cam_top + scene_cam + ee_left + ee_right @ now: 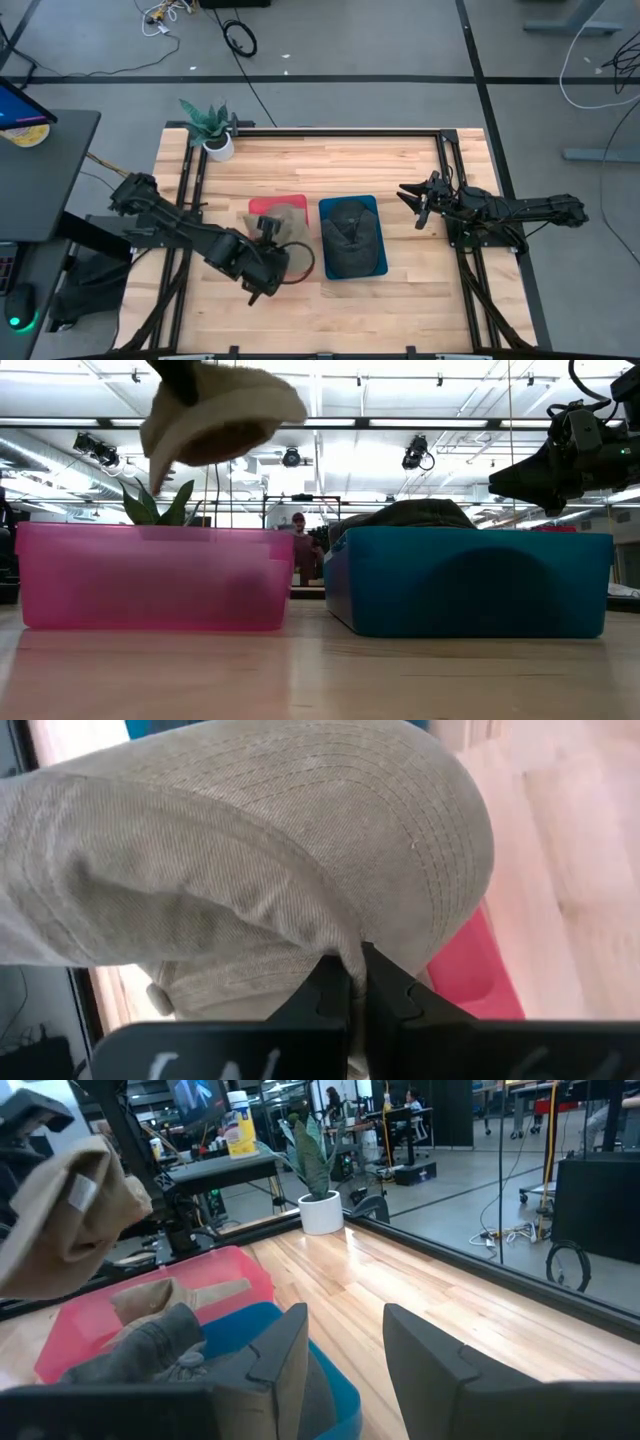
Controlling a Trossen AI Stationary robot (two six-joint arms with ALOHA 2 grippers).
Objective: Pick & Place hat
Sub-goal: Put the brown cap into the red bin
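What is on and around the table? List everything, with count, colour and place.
tan hat: one, beige, held in the air above the pink bin.
pink bin: one, pink, mid-table; the right wrist view shows tan fabric in it.
blue bin: one, blue, right beside the pink bin.
dark hat: one, grey-black, heaped in the blue bin.
potted plant: one, green in a white pot, at the table's far left corner.
wooden table: one, light wood.
left pincer: shut on the tan hat, above the pink bin.
right pincer: open, empty, waiting right of the blue bin.
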